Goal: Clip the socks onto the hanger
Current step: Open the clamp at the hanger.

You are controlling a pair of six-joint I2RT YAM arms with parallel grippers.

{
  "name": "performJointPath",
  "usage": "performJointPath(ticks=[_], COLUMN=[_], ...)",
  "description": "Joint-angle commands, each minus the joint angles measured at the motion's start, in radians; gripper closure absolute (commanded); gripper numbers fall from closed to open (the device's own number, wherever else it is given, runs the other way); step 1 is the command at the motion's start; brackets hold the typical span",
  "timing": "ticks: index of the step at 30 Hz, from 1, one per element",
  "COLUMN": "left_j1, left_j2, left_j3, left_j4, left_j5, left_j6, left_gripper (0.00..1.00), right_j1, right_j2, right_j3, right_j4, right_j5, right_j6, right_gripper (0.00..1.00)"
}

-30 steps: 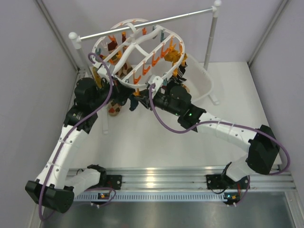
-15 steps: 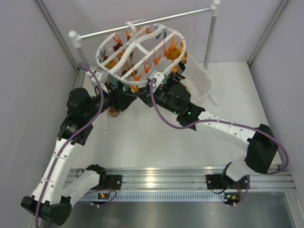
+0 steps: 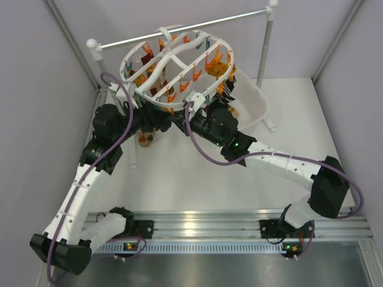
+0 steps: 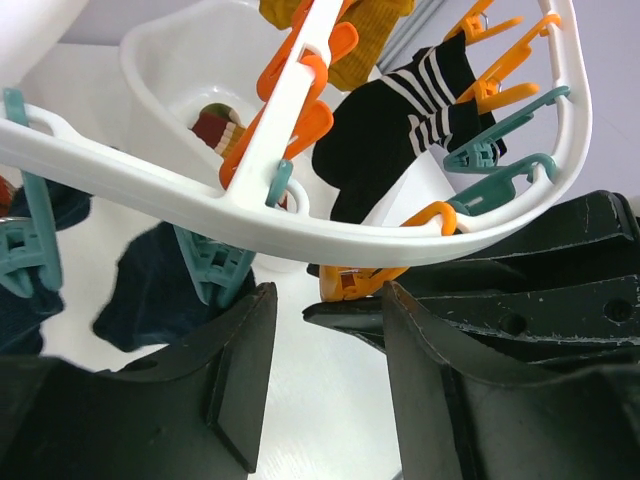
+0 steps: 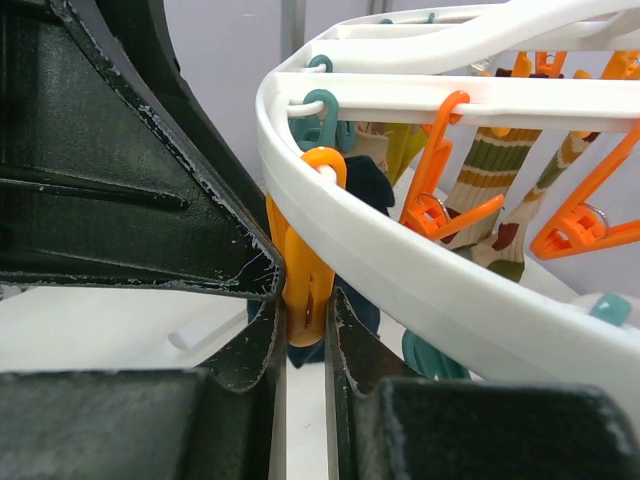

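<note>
Biggest first: a white table (image 3: 179, 179) is seen with a metal rail (image 3: 179, 33) across the back. The hanger (image 5: 420, 285) is hung up there by the rail, tilted above both arms. A white tub (image 4: 170, 70) is parked just beside it, with 1 red striped sock (image 4: 215, 125) left inside. The right gripper (image 5: 303, 310) is squeezed tight on 1 orange clip (image 5: 305, 270) at the hanger's rim. The left gripper (image 4: 330, 335) is held wide apart just under that rim, with nothing gripped. A black striped sock (image 4: 400, 130) is already pegged up, a navy sock (image 4: 150, 290) is seen dangling under a teal clip (image 4: 215, 265), and a mustard sock (image 4: 365, 45) is pegged further back.
</note>
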Motion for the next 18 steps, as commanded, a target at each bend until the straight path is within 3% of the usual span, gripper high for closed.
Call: performJointPath(ticks=[1, 11, 18], left_j1=[-0.003, -0.003, -0.004], left_j2=[0.012, 0.0, -0.019], left_j3=[0.045, 0.008, -0.023], left_j4=[0.085, 0.183, 0.225], left_j5=[-0.064, -0.022, -0.079], left_j6=[-0.051, -0.083, -0.051], left_gripper=[0.49, 0.48, 0.43], right_j1=[0.042, 0.054, 0.054], right_j2=[-0.008, 0.017, 0.021], right_j3=[0.038, 0.064, 0.066], right_j4=[0.037, 0.017, 0.005], right_j5=[0.014, 0.042, 0.042], right_j6=[-0.019, -0.013, -0.008], right_gripper=[1.0, 1.0, 1.0])
